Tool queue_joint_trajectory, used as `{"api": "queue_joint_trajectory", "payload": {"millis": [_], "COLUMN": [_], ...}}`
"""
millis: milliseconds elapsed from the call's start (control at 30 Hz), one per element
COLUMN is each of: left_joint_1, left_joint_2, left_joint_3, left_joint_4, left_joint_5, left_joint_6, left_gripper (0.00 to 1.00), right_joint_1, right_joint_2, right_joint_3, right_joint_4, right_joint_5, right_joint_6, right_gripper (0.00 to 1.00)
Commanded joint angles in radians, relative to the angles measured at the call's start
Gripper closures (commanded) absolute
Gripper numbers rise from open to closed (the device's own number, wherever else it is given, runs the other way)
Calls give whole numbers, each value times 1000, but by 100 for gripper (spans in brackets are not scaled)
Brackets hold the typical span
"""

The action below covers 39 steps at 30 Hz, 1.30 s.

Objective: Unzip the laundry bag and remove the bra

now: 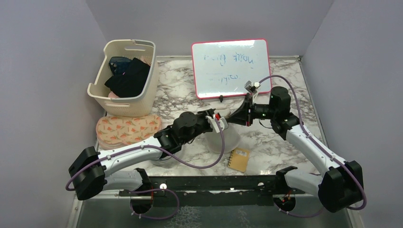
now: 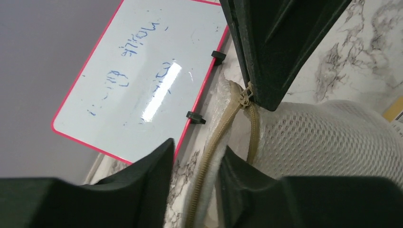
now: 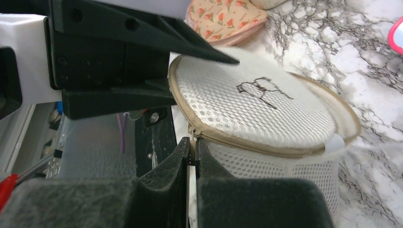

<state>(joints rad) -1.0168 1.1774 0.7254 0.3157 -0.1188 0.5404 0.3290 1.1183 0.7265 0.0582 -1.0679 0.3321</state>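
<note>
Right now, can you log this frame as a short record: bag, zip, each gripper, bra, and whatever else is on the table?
bag: standing on the table, between both grippers
zip: looks partly open, tapes split below the pull
left gripper: open, bag rim between its fingers
right gripper: shut on the pull
bra: not visible
others: whiteboard, basket with clothes, floral pads, notebook
</note>
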Motion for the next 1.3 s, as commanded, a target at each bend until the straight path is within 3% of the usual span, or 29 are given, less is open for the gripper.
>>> {"api": "queue_joint_trajectory", "payload": {"millis": [0,133,400,833,1267], "left_joint_1": [-3,-3,-4,-14,-14], "left_joint_2": [-20,-47,-109,-181,-245], "left_joint_3": [36,28,7,-19,-25], "left_joint_4": [9,14,34,37,29], "left_joint_5": [4,-22,-50,-152,-120], "left_joint_6": [-2,12,55,191,200], "left_gripper": [84,100,100,100,100], "right_joint_1": [15,14,6,-110,-109], "right_joint_2": [-25,-40,-8,28,191], "right_joint_3": [42,29,44,46,65], "right_joint_4": [-31,-43,-76,-75,-68], "right_joint_5": [-23,41,123,75,163], "right_joint_6": [-45,-43,-67,-35,-72], "right_gripper": [99,99,99,99,99]}}
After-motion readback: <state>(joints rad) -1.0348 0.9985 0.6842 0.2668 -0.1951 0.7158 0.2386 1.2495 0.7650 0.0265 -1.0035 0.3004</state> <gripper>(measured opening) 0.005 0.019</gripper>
